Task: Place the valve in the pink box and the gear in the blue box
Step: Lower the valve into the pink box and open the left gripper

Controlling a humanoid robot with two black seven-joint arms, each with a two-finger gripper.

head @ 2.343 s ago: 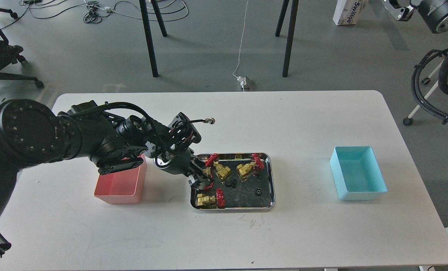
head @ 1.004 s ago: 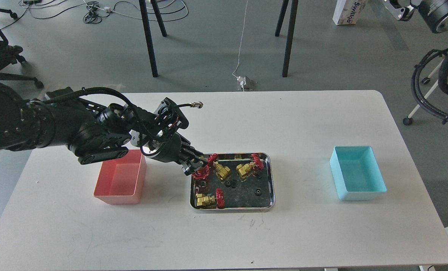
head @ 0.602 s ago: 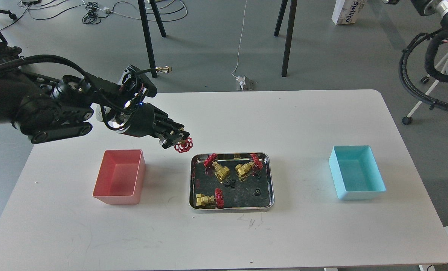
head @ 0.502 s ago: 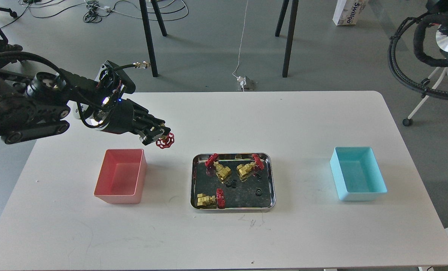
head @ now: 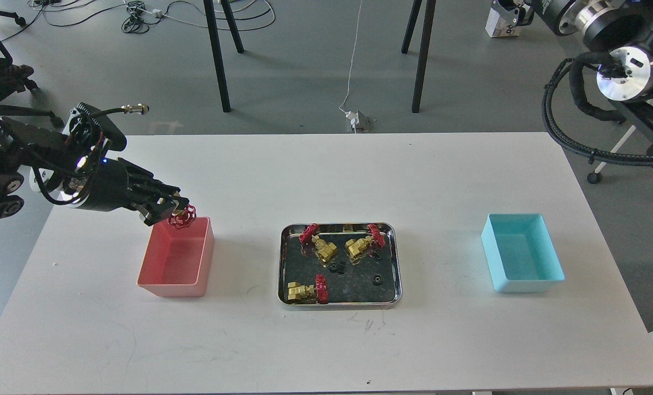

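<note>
On the white table (head: 326,340) the steel tray (head: 397,263) sits nearest, and everything else is placed from it. Inside lie three valves: one (head: 304,291) at its near left corner, two (head: 315,244) (head: 362,244) along its far side, plus two tiny black gears (head: 335,267) (head: 376,280) (possibly a third, hidden by a handwheel). Left of the tray, well apart, stands the pink box (head: 164,285); right of it, equally clear, the blue box (head: 518,282); both look bare inside. Above the pink box's far edge the left pincer (head: 174,211) is clamped on a fourth valve (head: 183,216), with nothing between it and the box. The right pincer (head: 506,11) is far back right, its opening unreadable.
</note>
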